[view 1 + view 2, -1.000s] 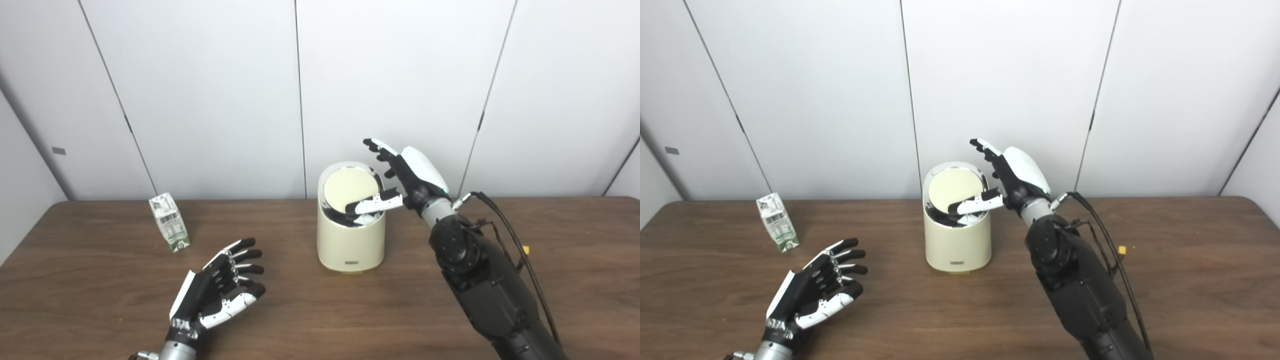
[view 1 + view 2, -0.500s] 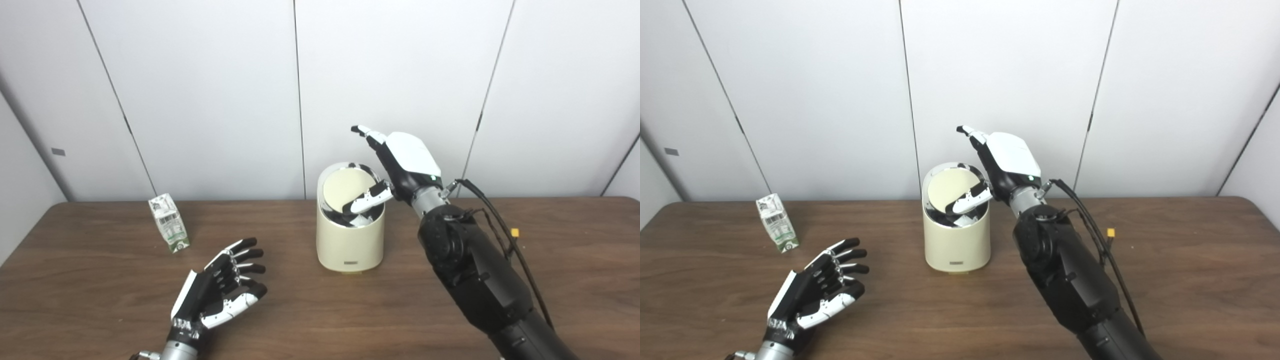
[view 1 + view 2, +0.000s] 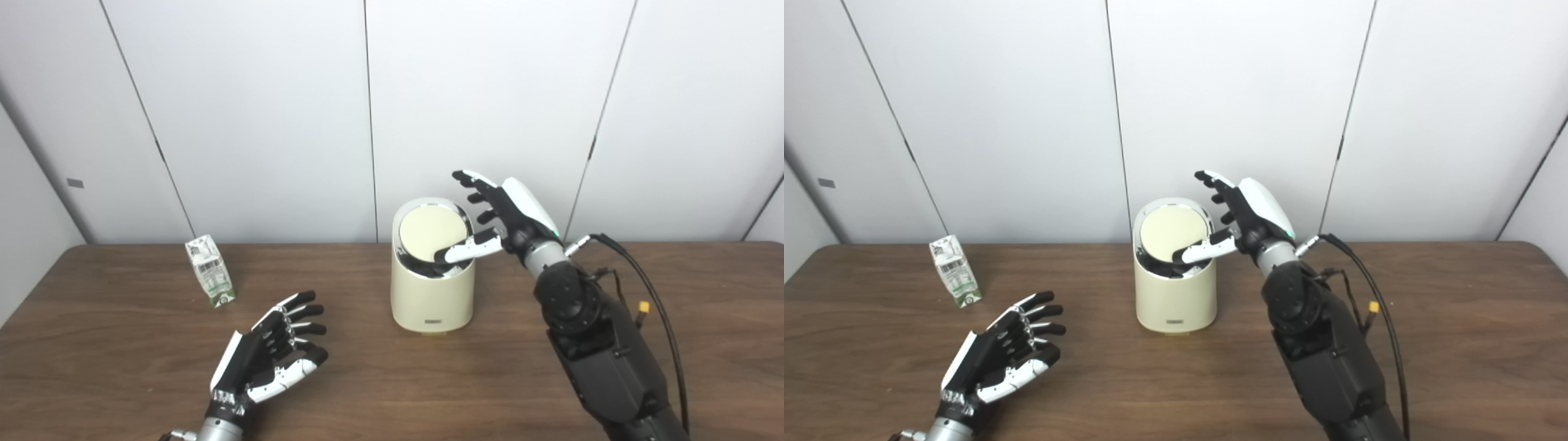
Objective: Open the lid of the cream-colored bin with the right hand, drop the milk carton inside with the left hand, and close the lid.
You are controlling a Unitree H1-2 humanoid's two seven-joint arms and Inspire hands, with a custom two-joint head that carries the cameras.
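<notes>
A cream-colored bin (image 3: 432,294) stands upright at the middle of the brown table. Its round lid (image 3: 432,233) is shut, with a shiny rim that looks dark at its front edge. My right hand (image 3: 499,214) is open at the bin's right rim, its thumb lying across the lid's front right edge and the other fingers spread above the rim. A small white and green milk carton (image 3: 210,279) stands on the table at the back left. My left hand (image 3: 269,361) is open, palm facing right and empty, low over the table in front of the carton and well apart from it.
A white panelled wall runs close behind the table (image 3: 380,380). A black cable with a small yellow connector (image 3: 642,305) hangs along my right arm. The table's left edge lies near the carton.
My right hand stayed at about the same place at the bin's rim. The whole picture shifted slightly. The left hand and carton stayed put.
</notes>
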